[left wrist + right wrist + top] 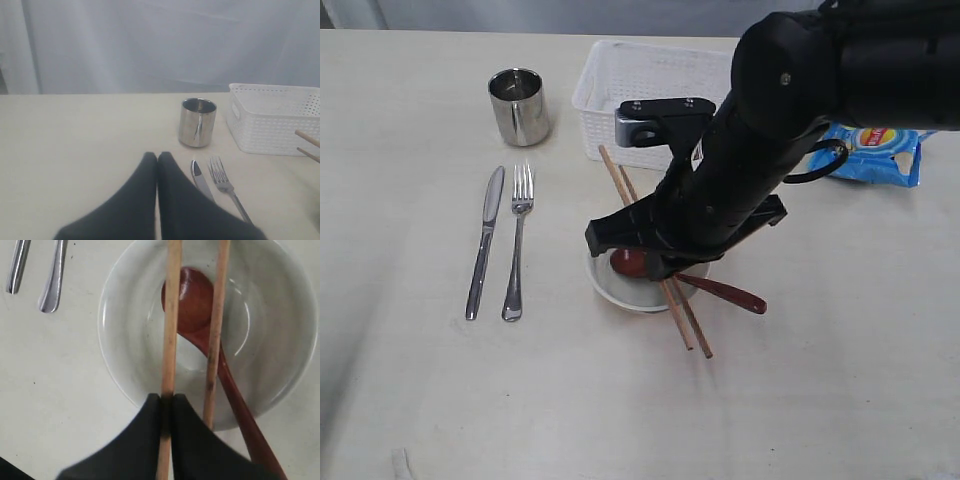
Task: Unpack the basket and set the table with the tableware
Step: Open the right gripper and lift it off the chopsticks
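Observation:
The off-white bowl [611, 289] [125, 335] sits on the table [800, 380] with the dark red-brown spoon [725, 291] [192, 300] resting in it, handle over the rim. Two wooden chopsticks [686, 321] lie across the bowl. My right gripper [650, 262] [166, 398] hangs over the bowl's edge, shut on one chopstick [170, 325]; the other chopstick [216, 335] lies free beside it. Knife [485, 243] [201, 179], fork [518, 240] [224, 184] and steel cup [518, 105] [197, 122] are on the table at the left. My left gripper [157, 156] is shut and empty, and is not seen in the exterior view. No brown plate is in view.
The white basket [620, 75] [270, 125] stands at the back, behind the bowl, its inside partly hidden by my right arm. A blue chip bag [875, 152] lies to its right.

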Controlling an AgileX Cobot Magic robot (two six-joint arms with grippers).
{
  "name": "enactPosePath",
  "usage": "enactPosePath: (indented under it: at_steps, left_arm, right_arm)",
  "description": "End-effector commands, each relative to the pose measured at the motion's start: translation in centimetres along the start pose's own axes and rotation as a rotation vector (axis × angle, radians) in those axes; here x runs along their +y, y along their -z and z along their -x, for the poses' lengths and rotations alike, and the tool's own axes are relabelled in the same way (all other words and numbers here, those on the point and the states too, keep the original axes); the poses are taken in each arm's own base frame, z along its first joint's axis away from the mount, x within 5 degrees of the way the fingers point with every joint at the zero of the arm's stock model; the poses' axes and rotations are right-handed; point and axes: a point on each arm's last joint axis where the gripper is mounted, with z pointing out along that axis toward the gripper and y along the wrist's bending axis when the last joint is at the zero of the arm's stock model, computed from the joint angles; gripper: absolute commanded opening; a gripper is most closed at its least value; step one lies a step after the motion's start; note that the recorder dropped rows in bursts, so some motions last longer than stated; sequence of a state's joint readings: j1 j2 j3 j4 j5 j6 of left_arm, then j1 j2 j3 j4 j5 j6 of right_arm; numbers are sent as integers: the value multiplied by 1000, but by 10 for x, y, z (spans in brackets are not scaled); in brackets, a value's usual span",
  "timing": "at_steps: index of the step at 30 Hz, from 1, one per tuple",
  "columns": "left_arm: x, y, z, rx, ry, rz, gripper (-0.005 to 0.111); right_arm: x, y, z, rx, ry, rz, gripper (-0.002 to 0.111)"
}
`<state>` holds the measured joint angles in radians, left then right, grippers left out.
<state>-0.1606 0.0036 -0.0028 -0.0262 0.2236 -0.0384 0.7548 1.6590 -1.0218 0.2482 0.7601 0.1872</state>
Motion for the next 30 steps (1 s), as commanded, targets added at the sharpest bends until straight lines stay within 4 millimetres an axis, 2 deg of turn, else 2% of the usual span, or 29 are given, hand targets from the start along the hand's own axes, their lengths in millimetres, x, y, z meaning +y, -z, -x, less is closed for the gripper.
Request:
enactPosePath:
  at_steps: [1,6,21,26,30]
  left_arm:
    - [0,0,0,-11,4,-3,0]
    - [0,0,0,-11,4,-3,0]
    - [0,0,0,-11,4,-3,0]
    - [0,0,0,-11,4,-3,0]
    - [0,0,0,-11,8,-3,0]
  right_arm:
    - [1,0,2,-27,0,-3,0]
    - [0,-1,-1,6,-3,-10,0]
    - [-2,-3,1,-38,0,-26,0]
    - [-5,-13,-1,18,-6,-43,0]
    - [-4,-15,3,-15,-6,-37,0]
